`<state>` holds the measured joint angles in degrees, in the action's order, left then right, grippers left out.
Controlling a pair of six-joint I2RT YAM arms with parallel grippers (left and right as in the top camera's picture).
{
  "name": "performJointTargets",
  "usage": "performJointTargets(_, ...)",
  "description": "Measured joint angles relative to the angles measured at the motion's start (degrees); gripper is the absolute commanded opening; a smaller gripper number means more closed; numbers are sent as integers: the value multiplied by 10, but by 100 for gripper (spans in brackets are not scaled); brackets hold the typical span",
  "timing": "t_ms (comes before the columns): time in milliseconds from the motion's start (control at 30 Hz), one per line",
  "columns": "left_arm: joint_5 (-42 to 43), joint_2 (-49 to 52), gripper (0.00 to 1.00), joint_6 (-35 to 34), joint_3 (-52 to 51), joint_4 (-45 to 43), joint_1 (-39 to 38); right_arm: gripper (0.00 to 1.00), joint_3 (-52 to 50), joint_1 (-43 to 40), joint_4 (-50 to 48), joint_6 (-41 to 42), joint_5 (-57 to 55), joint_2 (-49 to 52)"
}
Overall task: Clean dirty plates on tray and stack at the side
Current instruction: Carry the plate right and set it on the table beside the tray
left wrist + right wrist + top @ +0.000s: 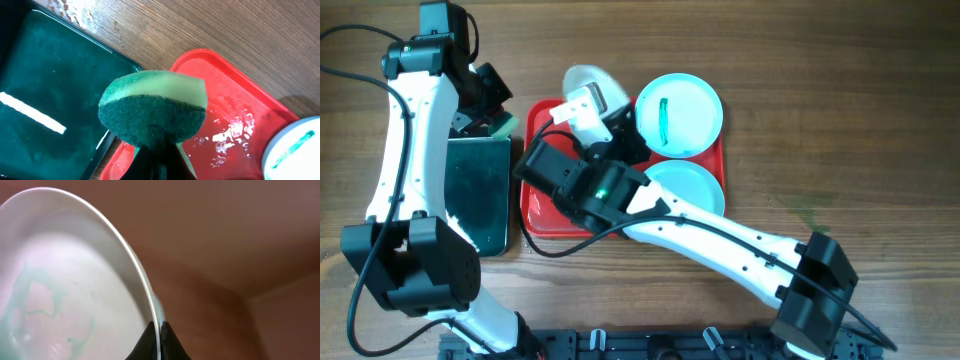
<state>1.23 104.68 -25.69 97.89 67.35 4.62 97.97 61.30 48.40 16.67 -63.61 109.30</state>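
- While the left gripper [492, 115] clenches a green sponge [504, 126] in the upper left of the overhead view, the right gripper [586, 100] at upper centre grasps the white plate [592, 80] by its rim.
- That plate is tilted and held up over the top edge of the red tray [548, 218], partly beyond it over the table [820, 100].
- At the tray's upper right lies the streaked plate [678, 115], pale turquoise with a green streak. Just below it lies the other turquoise plate [690, 185], partly under the right arm.
- A black tray [480, 190] lies just left of the red one, with the sponge above its top right corner.
- From the left wrist, the sponge [152, 107] fills the centre, dark scouring face toward the camera, pinched from below by the dark fingers [156, 157].
- Behind it, the black tray [40, 90] is at left and the wet red tray [235, 100] at right. The streaked plate [295, 150] shows at the lower right corner.
- From the right wrist, the white plate [60, 280] fills the left, with teal smears on its face. The fingertips [150, 340] at bottom centre clamp its rim. All behind is a reddish blur.
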Motion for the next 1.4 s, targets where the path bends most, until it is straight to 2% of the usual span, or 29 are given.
performJointTargets(133,10,0,4,-2,0,3,0,4,0,-48,39,20,218,0)
performJointTargets(167,13,0,4,-2,0,7,0,4,0,-109,47,26,336,-2)
performJointTargets(267,17,0,4,-2,0,11,-5,4,0,-252,54,26,546,-17)
performJointTargets(333,17,0,4,-2,0,12,-14,4,0,-356,67,27,648,-28)
performJointTargets(433,17,0,4,-2,0,12,-33,4,0,-510,91,27,723,-34)
performJointTargets(500,17,0,4,-2,0,12,-37,4,-4,-568,95,28,739,-35)
performJointTargets(667,17,0,4,-2,0,12,-37,4,-85,-734,60,52,688,-40)
performJointTargets(767,17,0,4,-2,0,12,-37,4,-180,-767,4,72,671,-42)
performJointTargets(967,17,0,4,-2,0,11,-37,5,-332,-767,-97,86,668,-43)
performJointTargets(1000,17,0,4,-2,0,11,-37,15,-348,-767,-97,88,668,-43)
performJointTargets(1033,17,0,4,-2,0,11,-37,18,-356,-767,-95,88,668,-43)
performJointTargets(1133,17,0,4,-2,0,9,-37,17,-358,-767,-43,88,668,-43)
performJointTargets(1233,17,0,4,-2,0,5,-37,18,-329,-767,51,76,668,-43)
performJointTargets(1300,17,0,4,-2,0,5,-37,30,-280,-763,99,55,675,-50)
performJointTargets(1333,17,0,4,-2,0,5,-37,44,-256,-758,118,41,682,-58)
performJointTargets(1367,19,0,4,-2,0,5,-37,49,-239,-750,134,27,693,-69)
performJointTargets(1400,21,0,4,-2,0,5,-37,49,-228,-741,137,13,701,-81)
